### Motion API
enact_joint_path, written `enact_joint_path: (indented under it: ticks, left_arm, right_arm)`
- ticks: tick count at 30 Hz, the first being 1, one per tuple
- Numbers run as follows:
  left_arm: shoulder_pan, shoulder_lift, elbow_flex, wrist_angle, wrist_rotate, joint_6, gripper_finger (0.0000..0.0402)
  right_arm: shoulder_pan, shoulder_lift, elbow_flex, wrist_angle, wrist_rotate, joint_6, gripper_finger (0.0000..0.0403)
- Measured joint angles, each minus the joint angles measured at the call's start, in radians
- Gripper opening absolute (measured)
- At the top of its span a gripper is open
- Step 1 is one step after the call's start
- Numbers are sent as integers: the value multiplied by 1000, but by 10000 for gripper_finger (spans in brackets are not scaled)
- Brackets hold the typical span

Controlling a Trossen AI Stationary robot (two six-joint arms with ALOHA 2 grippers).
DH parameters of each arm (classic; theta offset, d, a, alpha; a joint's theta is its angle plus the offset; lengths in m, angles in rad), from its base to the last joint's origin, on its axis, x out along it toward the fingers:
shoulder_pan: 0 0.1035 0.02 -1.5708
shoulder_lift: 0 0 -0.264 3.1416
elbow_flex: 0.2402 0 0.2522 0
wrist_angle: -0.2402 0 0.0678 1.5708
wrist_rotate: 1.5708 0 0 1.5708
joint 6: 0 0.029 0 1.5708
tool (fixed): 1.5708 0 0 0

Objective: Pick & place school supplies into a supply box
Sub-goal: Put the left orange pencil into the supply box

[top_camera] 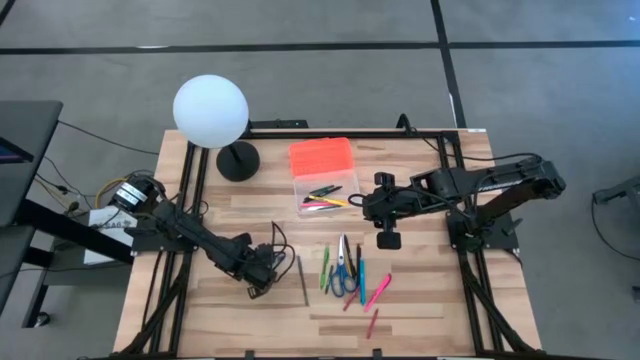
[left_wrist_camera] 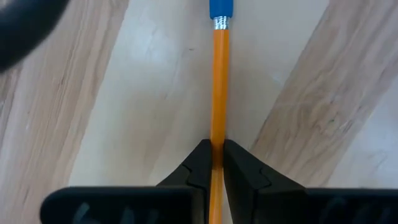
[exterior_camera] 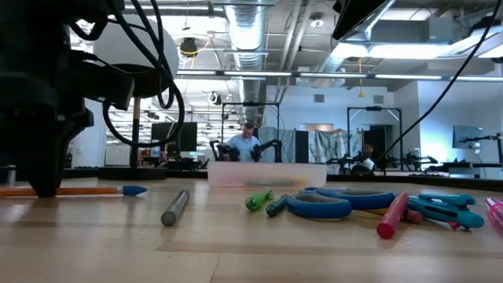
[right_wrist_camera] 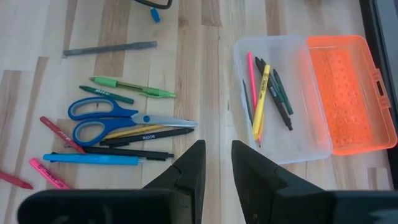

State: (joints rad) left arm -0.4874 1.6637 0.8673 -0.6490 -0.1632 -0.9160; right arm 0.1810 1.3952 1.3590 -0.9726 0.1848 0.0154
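- Left gripper (left_wrist_camera: 212,163): low over the worktop's front-left part, fingers pinched onto an orange pencil (left_wrist_camera: 217,93). The pencil lies flat on the wood, blue eraser cap pointing away from the wrist; the grip sits across the shaft, which suits a clean lift.
- Right gripper (right_wrist_camera: 216,163): hangs above the middle of the worktop, between the box and the loose pile, fingers a little apart and holding nothing. It looks to be waiting while the other arm works.
- Supply box (top_camera: 325,195): clear tray near the back edge, centre. Its orange lid (top_camera: 322,157) is folded open toward the back edge, leaving the tray free for dropping items in.
- Box contents: a yellow pen (right_wrist_camera: 261,102), a pink one, and several dark ones, lying lengthwise along the tray floor.
- Loose supplies, front-centre of the worktop: blue-handled scissors (right_wrist_camera: 106,119), green pens (right_wrist_camera: 134,87), a light-blue pen (right_wrist_camera: 93,159), black pens, pink and red markers nearer the front edge.
- Grey pencil (top_camera: 302,278): lies alone just right of the left gripper.
- White globe lamp (top_camera: 211,112): back-left corner, not part of the job.
- Progress, judged: partly done; most items remain outside the box.
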Motion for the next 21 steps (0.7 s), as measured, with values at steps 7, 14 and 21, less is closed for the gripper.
enact_joint_path:
  ticks: [7, 14, 21]
  left_arm:
    - [29, -64, 0, 47, -114, -32, 18]
    - [112, -136, 1, 126, -188, 0, 18]
    - [279, -157, 1, 320, -227, 260, 18]
  right_arm:
    - [-3, 0, 0, 0, 0, -16, 72]
    - [-14, 0, 0, 0, 0, -16, 72]
    - [-13, 0, 0, 0, 0, -16, 72]
